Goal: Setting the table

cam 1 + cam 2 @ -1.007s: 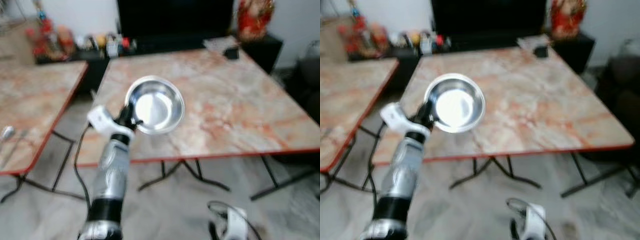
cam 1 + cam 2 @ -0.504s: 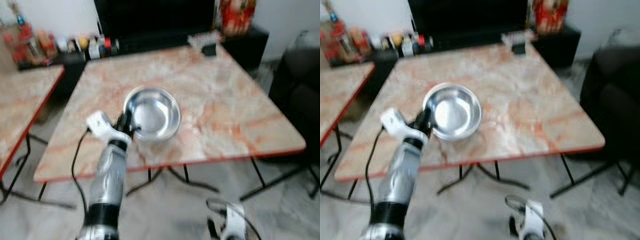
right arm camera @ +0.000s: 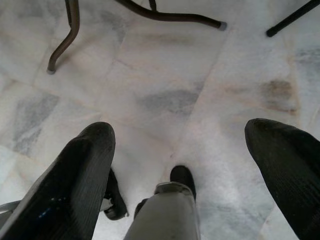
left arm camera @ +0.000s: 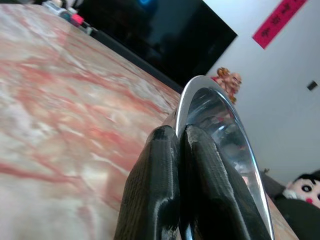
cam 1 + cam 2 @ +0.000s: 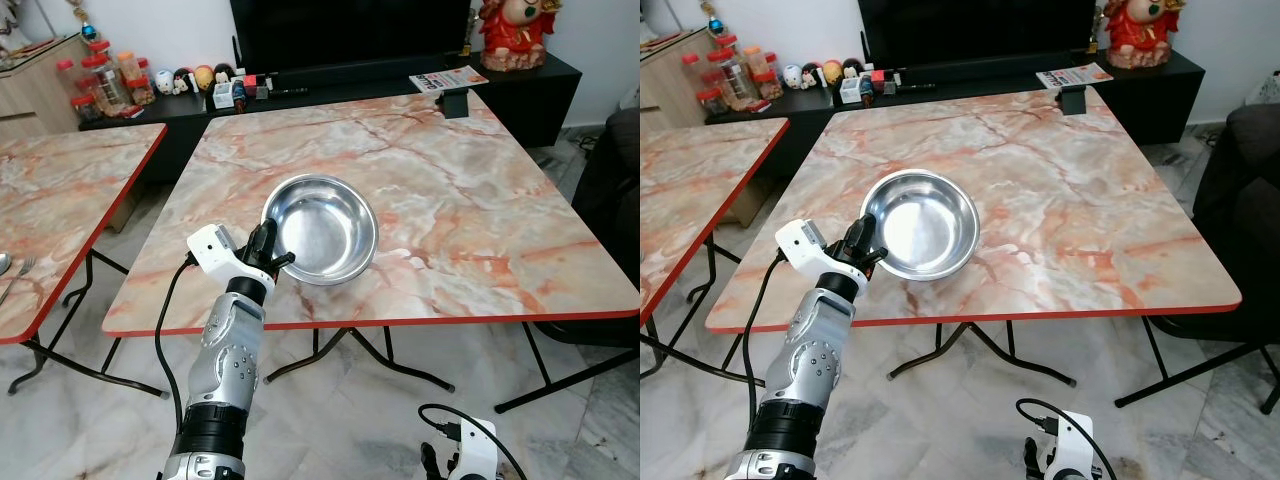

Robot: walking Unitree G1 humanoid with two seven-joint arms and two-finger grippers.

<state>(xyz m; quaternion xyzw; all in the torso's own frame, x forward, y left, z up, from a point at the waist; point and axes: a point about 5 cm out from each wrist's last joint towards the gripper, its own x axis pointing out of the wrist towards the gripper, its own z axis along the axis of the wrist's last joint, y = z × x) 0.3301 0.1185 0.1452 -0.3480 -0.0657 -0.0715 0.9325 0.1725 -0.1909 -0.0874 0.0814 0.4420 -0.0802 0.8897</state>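
The left hand was clamped on the near rim of a steel bowl, its two black fingers pressed together over the metal edge. The bowl hung tilted above the front-left part of the marble worktop, close to the red-trimmed edge (whether its far side touched the surface could not be told). The right hand hung idle well above the floor, fingers spread wide and holding nothing. The step in hand appeared to be placing the bowl; the next move likely called for lowering it flat onto the worktop, then letting go of the rim.
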